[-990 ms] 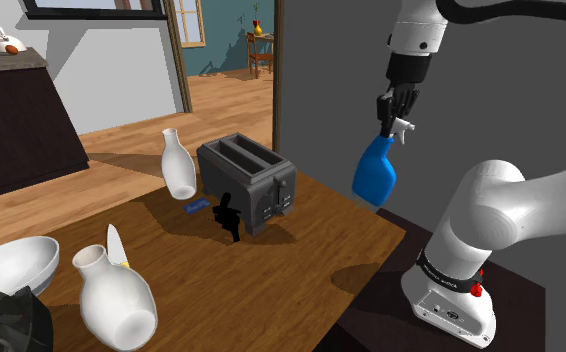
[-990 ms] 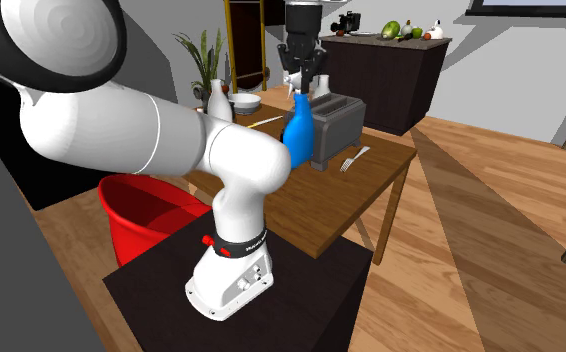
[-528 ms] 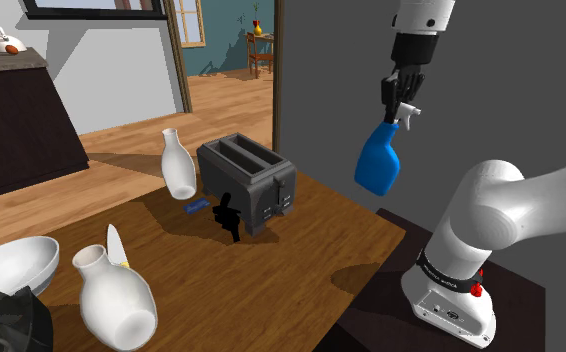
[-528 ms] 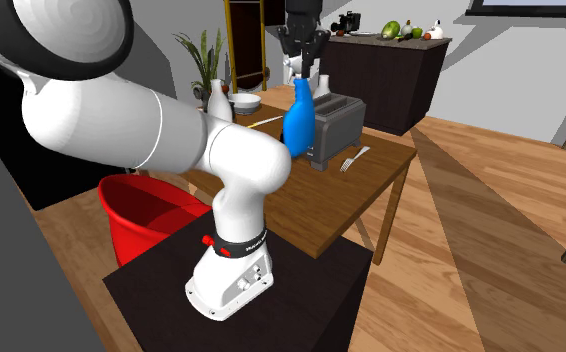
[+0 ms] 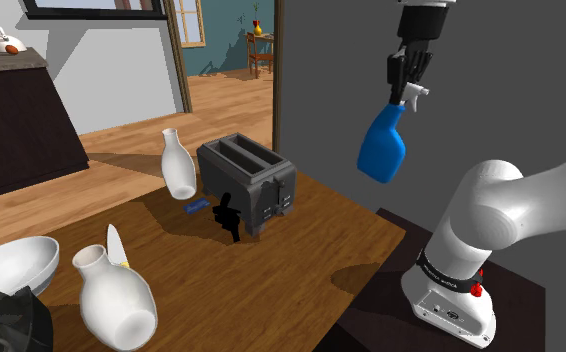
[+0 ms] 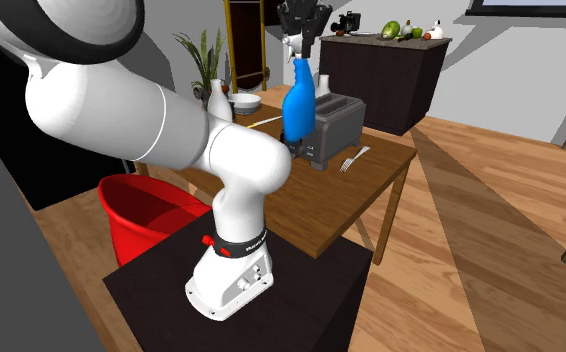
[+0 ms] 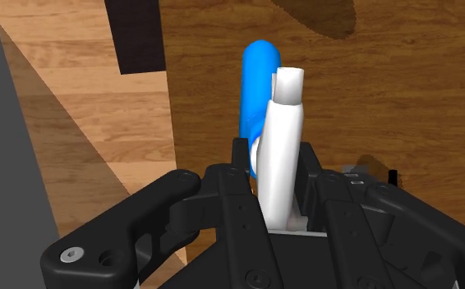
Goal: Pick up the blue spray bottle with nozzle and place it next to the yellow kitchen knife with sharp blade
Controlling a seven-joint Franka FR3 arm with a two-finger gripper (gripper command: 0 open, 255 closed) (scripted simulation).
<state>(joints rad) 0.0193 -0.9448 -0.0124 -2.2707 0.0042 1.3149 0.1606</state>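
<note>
This is a home, in a kitchen-dining room. A wooden bench (image 5: 316, 245) carries a dark two-slot toaster (image 5: 246, 183), a white bowl (image 5: 11, 262), white vases (image 5: 178, 165) and a fork (image 6: 354, 158). Plank floor (image 6: 471, 250) runs to a dark counter (image 6: 376, 85) on the far side, which has fruit (image 6: 392, 29) on top. A potted plant (image 6: 203, 55) stands beyond the bench. A far doorway (image 5: 226, 45) opens onto another room with wooden furniture (image 5: 261, 52).

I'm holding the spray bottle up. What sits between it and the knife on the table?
In the shoulder view, the dark toaster and a small black object stand between the blue spray bottle and the knife.
</note>
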